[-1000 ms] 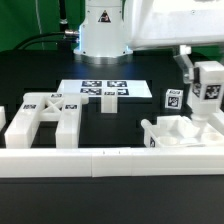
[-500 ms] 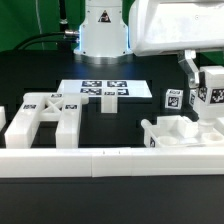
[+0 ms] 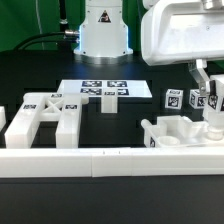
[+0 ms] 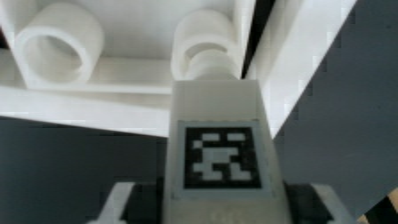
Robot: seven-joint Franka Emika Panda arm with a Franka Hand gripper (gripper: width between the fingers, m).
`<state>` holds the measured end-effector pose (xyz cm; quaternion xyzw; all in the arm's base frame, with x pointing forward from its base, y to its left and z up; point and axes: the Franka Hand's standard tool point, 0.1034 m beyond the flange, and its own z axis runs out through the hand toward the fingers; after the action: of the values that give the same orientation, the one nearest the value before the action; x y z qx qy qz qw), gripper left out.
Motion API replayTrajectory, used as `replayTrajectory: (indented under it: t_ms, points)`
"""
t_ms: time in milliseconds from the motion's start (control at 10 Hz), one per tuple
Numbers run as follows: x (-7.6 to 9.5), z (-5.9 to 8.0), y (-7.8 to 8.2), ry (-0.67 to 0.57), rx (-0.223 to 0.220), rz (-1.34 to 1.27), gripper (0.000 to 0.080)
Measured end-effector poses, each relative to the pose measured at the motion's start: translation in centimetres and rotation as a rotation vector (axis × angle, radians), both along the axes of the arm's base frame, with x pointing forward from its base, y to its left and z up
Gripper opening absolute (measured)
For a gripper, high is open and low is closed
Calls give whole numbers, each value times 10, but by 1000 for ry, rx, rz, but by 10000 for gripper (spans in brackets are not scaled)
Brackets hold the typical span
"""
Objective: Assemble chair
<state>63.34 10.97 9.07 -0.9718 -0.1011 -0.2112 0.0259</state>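
Note:
My gripper [image 3: 207, 88] is at the exterior view's right, shut on a short white chair post [image 3: 213, 108] with square tags, held upright just above a blocky white chair part [image 3: 178, 131]. In the wrist view the tagged post [image 4: 221, 140] fills the middle between my fingers [image 4: 132, 200], and the gripper [image 4: 222, 198] grips its sides. Beyond the post's tip lies the white part with two round sockets [image 4: 71, 45]. One white chair frame lies at the exterior view's left. Another short post [image 3: 110, 103] stands near the middle.
The marker board [image 3: 97, 88] lies flat behind the middle post, in front of the robot base [image 3: 103, 30]. A long low white border rail [image 3: 110, 160] runs along the front. A tagged white block [image 3: 172, 99] stands beside the held post.
My gripper has moved toward the exterior view's right and slightly down with the post, now over the right end of the blocky part.

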Motion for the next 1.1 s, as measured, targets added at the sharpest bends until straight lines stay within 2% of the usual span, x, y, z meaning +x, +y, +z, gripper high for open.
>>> replayTrajectory:
  t_ms: [300,700,1000,1100]
  points:
    - [-1,-2,0,3,-2,2,285]
    - [-5,-15,1,8,-1,4,285]
    - [-4,-17,1,5,-1,3,293]
    - [-5,-17,1,5,-1,4,517]
